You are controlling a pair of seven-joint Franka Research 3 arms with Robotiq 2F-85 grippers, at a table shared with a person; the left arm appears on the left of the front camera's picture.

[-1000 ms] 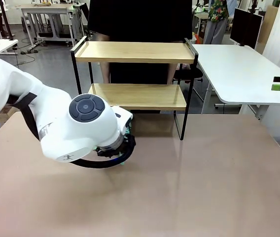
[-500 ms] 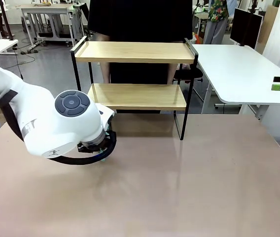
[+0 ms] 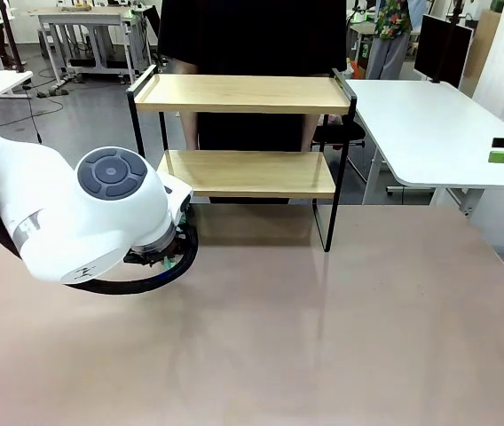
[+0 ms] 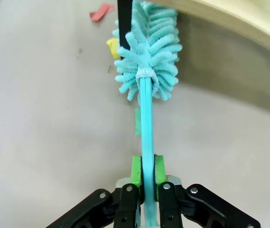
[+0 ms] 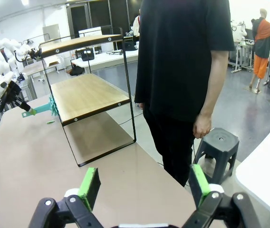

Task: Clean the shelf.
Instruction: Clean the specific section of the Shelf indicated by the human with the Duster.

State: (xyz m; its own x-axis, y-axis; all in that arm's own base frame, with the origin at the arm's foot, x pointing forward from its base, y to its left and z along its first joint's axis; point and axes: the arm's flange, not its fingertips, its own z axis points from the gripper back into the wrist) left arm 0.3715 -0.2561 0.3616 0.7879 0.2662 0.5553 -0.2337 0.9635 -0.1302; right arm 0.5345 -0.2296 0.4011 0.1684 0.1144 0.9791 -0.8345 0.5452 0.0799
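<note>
The left gripper (image 4: 147, 175) clenches the teal duster (image 4: 148, 61) by its handle, its head at the shelf's (image 3: 243, 173) near-left leg, probably to sweep paper scraps (image 4: 112, 47). The right gripper (image 5: 144, 185) hangs released, well apart.

A bare, pale brown table (image 3: 341, 337) carried everything. The shelf (image 3: 243, 93) stood on it at the far edge, a little left of the middle, its four thin black legs planted on the tabletop and its lower wooden board raised clear of the surface. Three small bits lay flat on the table by one of the shelf's front legs: a red scrap (image 4: 101, 10) farthest out, a yellow scrap (image 4: 112, 47) just beside the leg, and a green strip (image 4: 137, 121) apart from both.
</note>
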